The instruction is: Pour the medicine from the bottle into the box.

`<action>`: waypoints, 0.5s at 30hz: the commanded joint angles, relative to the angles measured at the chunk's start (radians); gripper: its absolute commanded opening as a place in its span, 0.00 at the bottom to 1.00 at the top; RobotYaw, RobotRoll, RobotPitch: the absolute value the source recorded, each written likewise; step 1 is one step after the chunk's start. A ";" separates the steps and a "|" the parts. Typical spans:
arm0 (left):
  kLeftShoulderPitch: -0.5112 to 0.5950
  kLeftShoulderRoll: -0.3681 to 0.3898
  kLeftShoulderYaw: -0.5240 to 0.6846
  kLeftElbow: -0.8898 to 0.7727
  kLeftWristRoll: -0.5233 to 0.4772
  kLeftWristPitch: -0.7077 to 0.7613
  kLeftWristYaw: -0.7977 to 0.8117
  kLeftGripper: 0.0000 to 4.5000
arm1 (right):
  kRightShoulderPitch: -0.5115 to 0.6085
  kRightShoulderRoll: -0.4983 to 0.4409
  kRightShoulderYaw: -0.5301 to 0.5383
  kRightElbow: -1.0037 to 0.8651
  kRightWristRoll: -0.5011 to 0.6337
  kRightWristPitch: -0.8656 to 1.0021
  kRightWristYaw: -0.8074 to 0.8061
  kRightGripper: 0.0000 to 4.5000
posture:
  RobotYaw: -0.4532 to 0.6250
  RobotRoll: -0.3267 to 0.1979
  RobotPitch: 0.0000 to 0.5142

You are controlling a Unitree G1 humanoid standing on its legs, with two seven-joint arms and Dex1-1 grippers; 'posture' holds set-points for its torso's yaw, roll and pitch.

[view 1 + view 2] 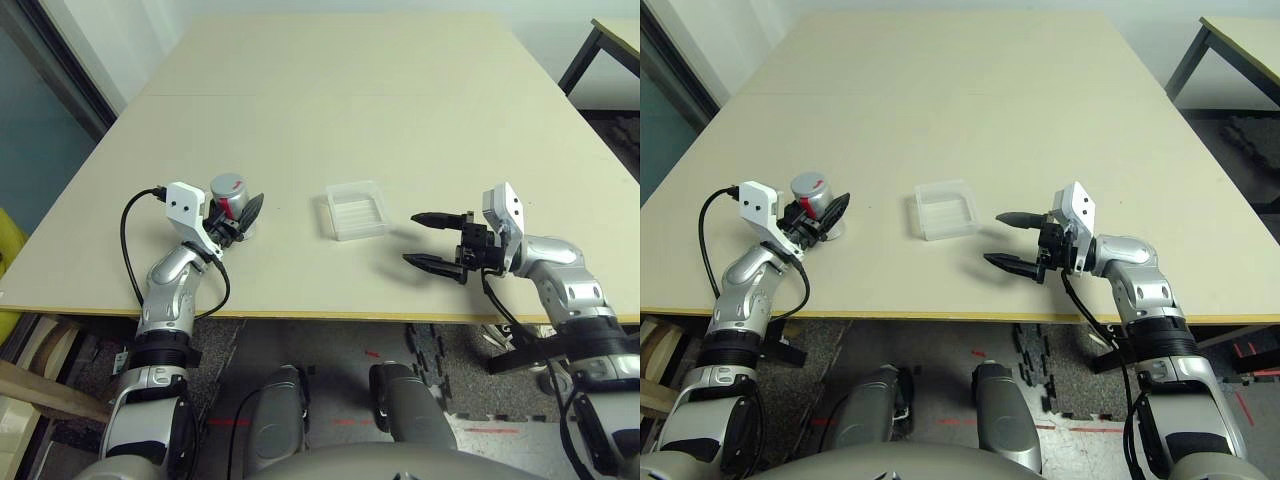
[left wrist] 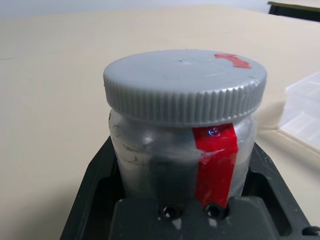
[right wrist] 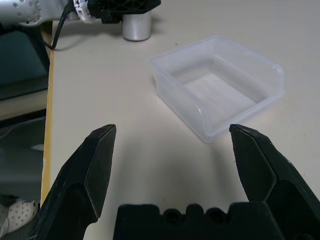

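Observation:
The bottle [image 1: 228, 190] stands upright on the table's left side, silver-grey with a grey screw cap [image 2: 185, 85] and a strip of red tape [image 2: 216, 160] down its side. My left gripper [image 1: 237, 212] is shut on the bottle, its black fingers [image 2: 92, 180] pressed against both sides of the body below the cap. The box [image 1: 356, 210], a shallow clear tray with a ridged bottom, lies empty near the table's middle. My right gripper [image 1: 432, 241] hovers open just to the right of the box, fingers pointing at it; the box [image 3: 220, 85] sits a short way beyond the fingertips.
The beige table [image 1: 350, 90] stretches far back. Both grippers work close to its front edge [image 1: 330, 316]. A second table's corner [image 1: 615, 40] shows at the far right, beyond a gap of floor.

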 commanded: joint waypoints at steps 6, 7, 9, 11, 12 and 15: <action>-0.064 0.030 -0.018 -0.187 -0.190 0.266 -0.180 0.62 | -0.069 -0.002 -0.053 -0.102 0.132 0.235 -0.019 1.00 | 0.29 0.62 0.17; -0.076 0.036 -0.022 -0.200 -0.207 0.298 -0.201 0.62 | -0.083 -0.006 -0.055 -0.112 0.146 0.269 -0.020 1.00 | 0.29 0.62 0.16; -0.101 0.042 -0.025 -0.214 -0.235 0.357 -0.227 0.62 | -0.109 -0.015 -0.056 -0.133 0.169 0.329 -0.025 1.00 | 0.29 0.62 0.16; -0.136 0.048 -0.035 -0.210 -0.256 0.410 -0.267 0.62 | -0.154 -0.024 -0.053 -0.145 0.184 0.387 -0.034 1.00 | 0.29 0.62 0.14; -0.152 0.051 -0.040 -0.206 -0.261 0.430 -0.284 0.62 | -0.177 -0.025 -0.052 -0.145 0.187 0.408 -0.040 1.00 | 0.29 0.62 0.13; -0.189 0.055 -0.059 -0.200 -0.275 0.488 -0.330 0.62 | -0.252 -0.025 -0.041 -0.140 0.183 0.459 -0.056 1.00 | 0.28 0.62 0.13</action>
